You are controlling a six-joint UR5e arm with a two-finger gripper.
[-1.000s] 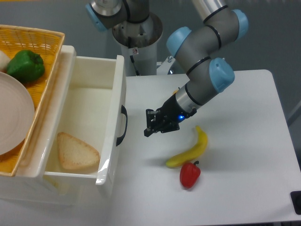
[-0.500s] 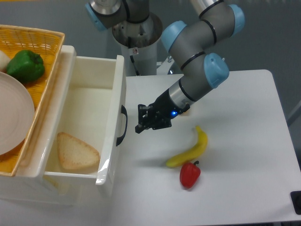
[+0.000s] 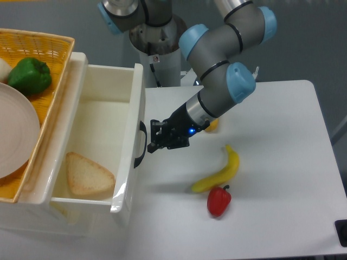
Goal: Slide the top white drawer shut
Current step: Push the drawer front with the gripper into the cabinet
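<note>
Arm's folded down from the far side, wrist angled low to the left, end effector [image 3: 154,137] fingers close together.

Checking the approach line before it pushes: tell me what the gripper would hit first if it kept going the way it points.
The gripper points left at the top white drawer. Going straight on, it would likely first meet the black handle on the drawer's front, just ahead of the jaws. One view leaves height alignment uncertain.

White table [image 3: 271,162], matte top, rounded corners. Lying on it: yellow banana [image 3: 221,172], curved, near centre; red pepper [image 3: 219,201] just below the banana's lower end, close to touching. White drawer cabinet [image 3: 65,216] occupies the table's left side. Small orange item, mostly hidden behind the arm.
</note>
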